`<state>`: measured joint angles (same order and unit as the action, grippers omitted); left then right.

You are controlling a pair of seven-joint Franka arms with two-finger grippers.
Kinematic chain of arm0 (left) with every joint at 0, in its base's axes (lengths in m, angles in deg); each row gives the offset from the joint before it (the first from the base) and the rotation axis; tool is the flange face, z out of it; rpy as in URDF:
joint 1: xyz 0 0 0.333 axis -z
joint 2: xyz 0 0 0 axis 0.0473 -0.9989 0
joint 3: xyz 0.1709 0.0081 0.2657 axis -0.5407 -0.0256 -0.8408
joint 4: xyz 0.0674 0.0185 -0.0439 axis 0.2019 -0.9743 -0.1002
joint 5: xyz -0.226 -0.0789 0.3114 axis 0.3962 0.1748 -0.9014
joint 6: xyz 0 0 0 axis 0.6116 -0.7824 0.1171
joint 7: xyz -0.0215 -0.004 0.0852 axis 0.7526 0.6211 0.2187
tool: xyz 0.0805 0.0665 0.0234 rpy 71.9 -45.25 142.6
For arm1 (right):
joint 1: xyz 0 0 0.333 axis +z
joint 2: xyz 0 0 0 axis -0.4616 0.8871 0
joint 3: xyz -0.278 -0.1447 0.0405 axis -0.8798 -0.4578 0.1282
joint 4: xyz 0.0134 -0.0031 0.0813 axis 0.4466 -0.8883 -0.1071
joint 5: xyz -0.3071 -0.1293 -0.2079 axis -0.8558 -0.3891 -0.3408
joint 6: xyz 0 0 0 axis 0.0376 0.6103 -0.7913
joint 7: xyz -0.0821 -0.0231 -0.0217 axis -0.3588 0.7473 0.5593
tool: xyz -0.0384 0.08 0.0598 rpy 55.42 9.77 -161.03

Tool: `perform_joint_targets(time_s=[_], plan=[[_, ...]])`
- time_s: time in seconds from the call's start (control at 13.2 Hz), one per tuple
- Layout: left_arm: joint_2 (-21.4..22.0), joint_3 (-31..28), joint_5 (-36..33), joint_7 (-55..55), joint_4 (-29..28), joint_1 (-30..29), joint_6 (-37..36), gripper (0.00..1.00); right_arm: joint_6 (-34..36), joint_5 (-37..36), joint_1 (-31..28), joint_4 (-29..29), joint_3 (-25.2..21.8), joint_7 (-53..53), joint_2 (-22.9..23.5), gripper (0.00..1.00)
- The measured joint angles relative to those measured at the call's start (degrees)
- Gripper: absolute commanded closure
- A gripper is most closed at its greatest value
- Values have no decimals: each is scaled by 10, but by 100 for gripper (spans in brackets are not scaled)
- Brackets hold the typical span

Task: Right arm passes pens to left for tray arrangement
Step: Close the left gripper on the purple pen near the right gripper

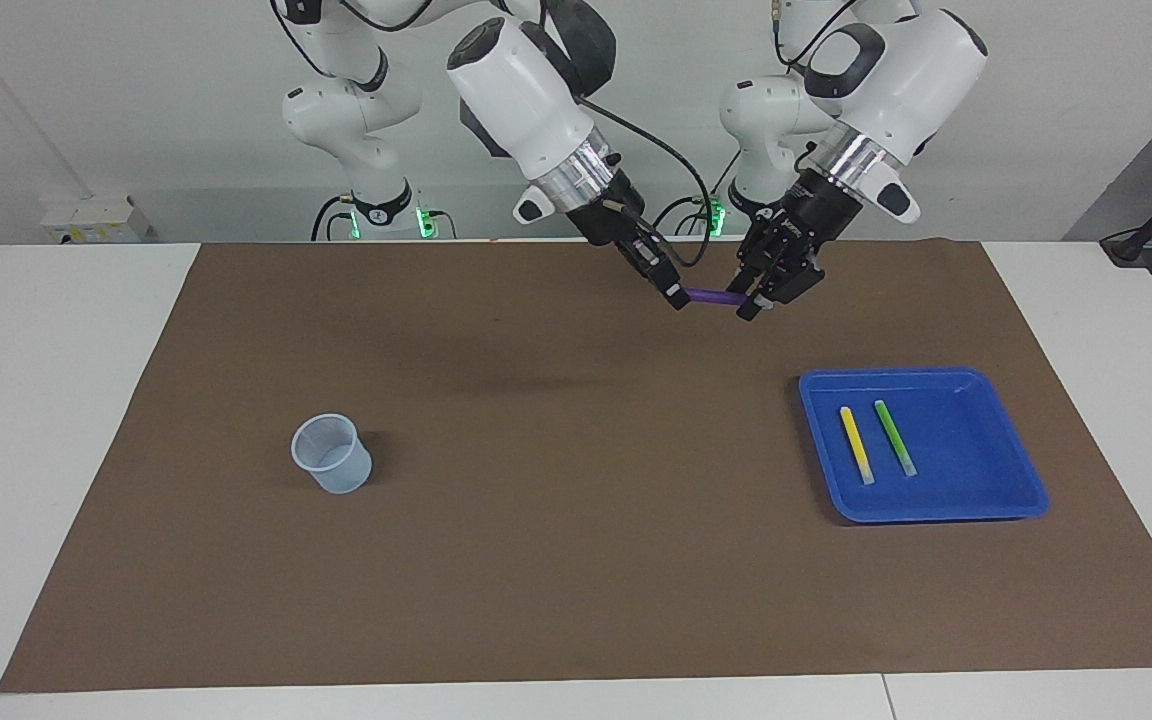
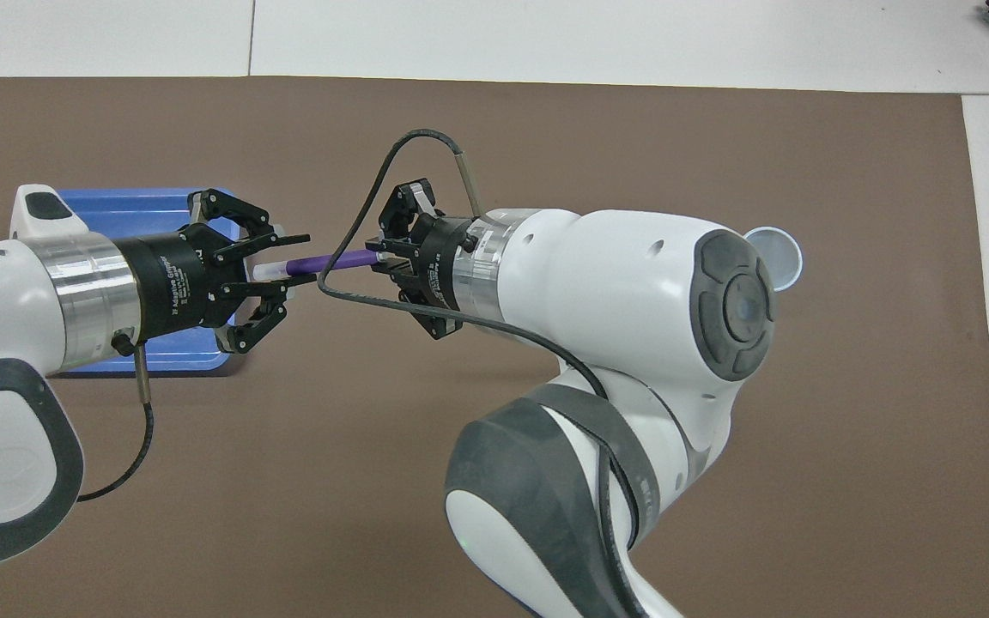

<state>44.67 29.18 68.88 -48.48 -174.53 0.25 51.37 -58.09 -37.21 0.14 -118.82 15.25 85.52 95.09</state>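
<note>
Black fingers of the right gripper [image 1: 677,296] pinch one end of the slim purple pen [image 1: 712,296], which hangs level in the air over the brown mat [image 1: 536,560]. At its other end the left gripper [image 1: 751,305] has its fingers around the pen's pale tip; I cannot tell if they press it already. Both white arms lean toward each other. On the mat, toward the left arm's end, sits the shallow blue plastic tray [image 1: 1006,480], with the yellow pen [image 1: 856,444] and green pen [image 1: 894,437] side by side in it. A small translucent cup [image 1: 332,453] stands well apart, toward the right arm's end.
</note>
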Motion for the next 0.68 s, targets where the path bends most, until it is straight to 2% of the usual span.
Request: perform_joint_targets(time_s=[0.08, 0.53, 0.61, 0.68], plan=[[0, 0, 0, 0, 0, 0, 0, 100, -1, 0, 0, 0, 0, 0, 0, 100], [1, 0, 0, -1, -1, 1, 1, 100, -6, 0, -1, 0, -1, 0, 0, 100], [1, 0, 0, -1, -1, 1, 1, 100, -6, 0, -1, 0, -1, 0, 0, 75], [1, 0, 0, -1, -1, 1, 1, 100, -6, 0, -1, 0, -1, 0, 0, 39]])
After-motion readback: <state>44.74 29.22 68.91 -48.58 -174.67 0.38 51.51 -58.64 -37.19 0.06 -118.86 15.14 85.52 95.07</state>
